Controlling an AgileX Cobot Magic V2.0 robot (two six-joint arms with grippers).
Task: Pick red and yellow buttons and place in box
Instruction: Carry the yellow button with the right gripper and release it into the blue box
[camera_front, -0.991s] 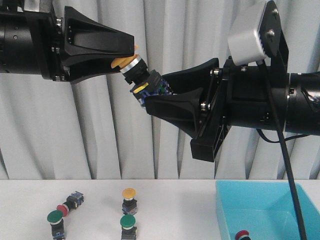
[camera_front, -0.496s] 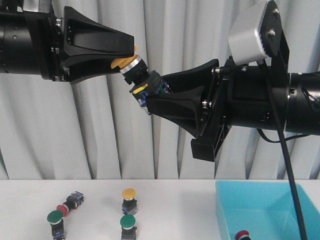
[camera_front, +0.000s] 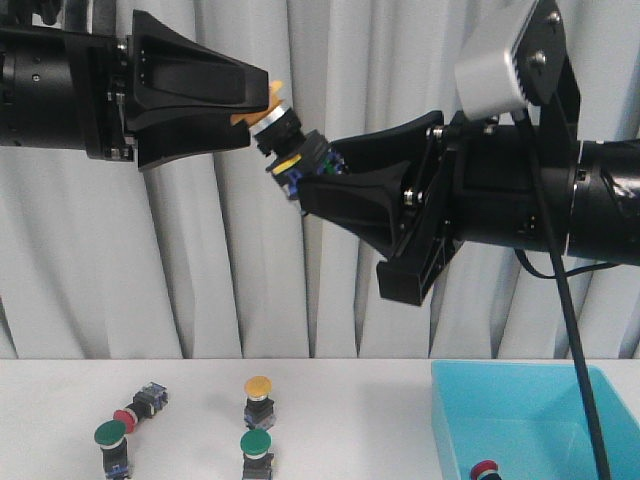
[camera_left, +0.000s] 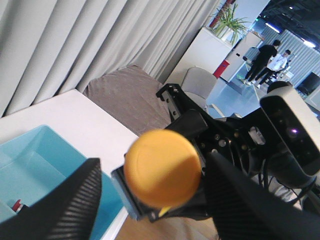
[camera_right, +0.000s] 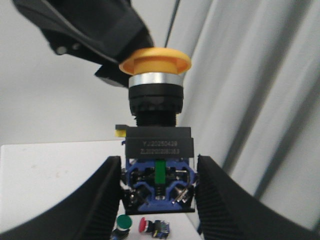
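Note:
A yellow button (camera_front: 285, 140) hangs high above the table between both grippers. My right gripper (camera_front: 315, 172) is shut on its dark and blue body (camera_right: 157, 150). My left gripper (camera_front: 262, 95) stands open around the yellow cap (camera_left: 162, 167), with a gap on one side. On the table lie another yellow button (camera_front: 259, 398) and a red button (camera_front: 138, 405). The cyan box (camera_front: 540, 410) is at the right and holds one red button (camera_front: 485, 470).
Two green buttons (camera_front: 110, 440) (camera_front: 256, 450) stand on the white table near the front left. A white curtain hangs behind the table. The right arm's black cable (camera_front: 585, 380) runs down over the box.
The held yellow button and the right gripper have moved slightly up and right. The cap now sits less deep between the left fingers. The things on the table have not moved.

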